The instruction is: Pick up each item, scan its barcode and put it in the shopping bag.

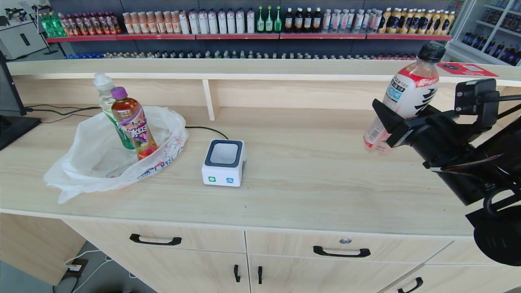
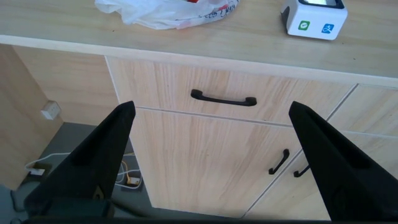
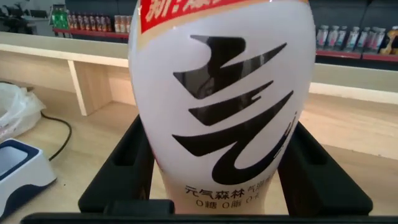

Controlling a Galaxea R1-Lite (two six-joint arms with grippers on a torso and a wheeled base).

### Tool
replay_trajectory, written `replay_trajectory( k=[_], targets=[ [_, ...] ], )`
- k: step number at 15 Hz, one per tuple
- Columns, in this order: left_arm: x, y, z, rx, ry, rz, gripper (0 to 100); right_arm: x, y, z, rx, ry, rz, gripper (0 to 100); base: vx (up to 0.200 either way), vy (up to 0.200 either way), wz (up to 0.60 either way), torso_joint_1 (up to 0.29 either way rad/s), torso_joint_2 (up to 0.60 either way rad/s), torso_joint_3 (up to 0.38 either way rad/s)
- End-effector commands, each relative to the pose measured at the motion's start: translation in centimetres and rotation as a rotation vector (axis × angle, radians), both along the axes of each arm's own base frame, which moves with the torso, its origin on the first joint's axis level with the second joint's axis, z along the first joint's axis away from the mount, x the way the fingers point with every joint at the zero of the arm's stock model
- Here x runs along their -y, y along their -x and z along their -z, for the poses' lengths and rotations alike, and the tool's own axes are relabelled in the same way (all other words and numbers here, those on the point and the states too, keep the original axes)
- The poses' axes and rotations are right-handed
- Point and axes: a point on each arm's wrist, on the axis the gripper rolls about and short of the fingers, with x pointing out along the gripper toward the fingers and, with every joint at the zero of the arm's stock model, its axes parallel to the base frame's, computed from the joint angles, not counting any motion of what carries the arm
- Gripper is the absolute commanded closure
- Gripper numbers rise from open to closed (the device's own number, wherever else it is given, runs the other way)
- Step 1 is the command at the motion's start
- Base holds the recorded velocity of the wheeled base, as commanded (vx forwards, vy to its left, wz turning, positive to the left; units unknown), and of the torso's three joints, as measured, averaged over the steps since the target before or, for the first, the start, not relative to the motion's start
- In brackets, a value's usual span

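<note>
Left claw (image 2: 210, 106) hangs spread before the drawers (image 2: 155, 81); right claw (image 1: 394, 122) pinches the white bottle (image 1: 409, 91), raised at three o'clock of the scanner (image 1: 224, 162) (unscanned yet, I judge). At nine o'clock, the shopping bag (image 1: 89, 162) already holds two bottles (image 1: 133, 124).

A: Head camera?
B: High up; it looks forward and down on the pale wooden counter (image 1: 309, 179).
A: Wrists?
B: Left sits low, facing light wooden drawer fronts (image 2: 224, 81); right sits tight behind a white plastic bottle (image 3: 217, 106). All three share the white square scanner box (image 1: 223, 162) (image 2: 313, 18) (image 3: 18, 171).
</note>
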Motion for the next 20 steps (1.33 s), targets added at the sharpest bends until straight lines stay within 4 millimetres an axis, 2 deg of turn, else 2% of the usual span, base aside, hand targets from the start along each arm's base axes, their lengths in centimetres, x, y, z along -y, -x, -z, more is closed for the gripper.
replay_trajectory(
  k=[1,3,20],
  targets=[
    [0.0,0.0,-0.01,0.001,0.001,0.0,0,0.64,-0.46,0.49,-0.013,0.002,0.026,100,0.0,0.0,0.0,0.0,0.0,0.0],
    [0.0,0.0,-0.01,0.001,0.001,0.0,0,1.21,-0.35,0.48,-0.015,0.002,0.043,100,0.0,0.1,0.0,-0.006,0.0,0.006],
    [0.0,-0.01,-0.01,0.0,0.007,-0.003,0,1.28,0.16,0.31,-0.015,-0.007,0.037,100,0.0,0.2,0.0,0.005,0.0,0.002]
  ],
)
